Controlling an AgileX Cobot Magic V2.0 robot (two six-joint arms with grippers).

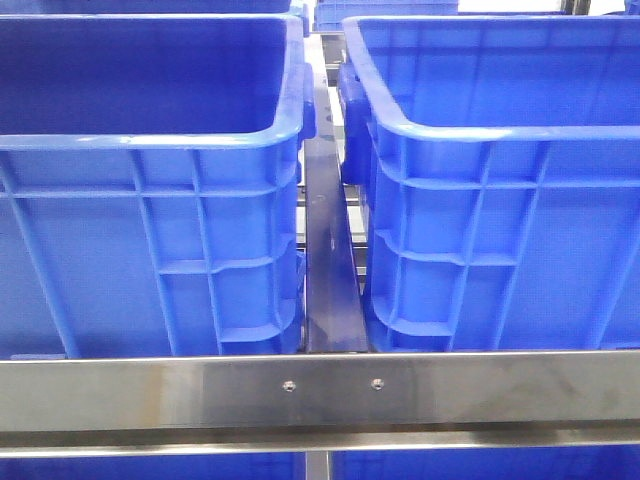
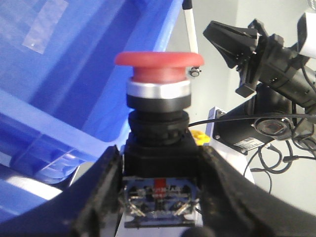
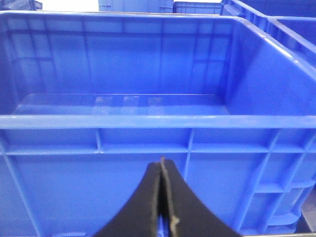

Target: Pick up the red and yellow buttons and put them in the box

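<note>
The left pincer (image 2: 160, 197) is pinching the square black base of a red mushroom-head push button (image 2: 159, 66); its two black padded fingers (image 2: 101, 195) press against opposite sides of the base, and the button stands upright between them. The button has a wide, flat red cap, a bright metal collar under it, a black threaded neck, and a contact block with small metal terminals and a red mark at the bottom. Beside the held button, on one side, runs the rounded rim of a large blue plastic crate (image 2: 59, 98), close to the pincer finger; on the other side there is open room up to a black camera rig with cables (image 2: 276, 84). A small yellow piece (image 2: 198, 137) shows just behind the button's base; what it is cannot be told.

The right pincer (image 3: 162, 197) has its black fingers pressed together with nothing between them. It hangs just outside the near wall of a deep blue plastic crate (image 3: 148, 121), below its rim.

In the front view two such crates (image 1: 150, 140) stand side by side, a narrow gap with a dark metal bar (image 1: 328, 260) between them, behind a steel cross rail (image 1: 320, 385).
</note>
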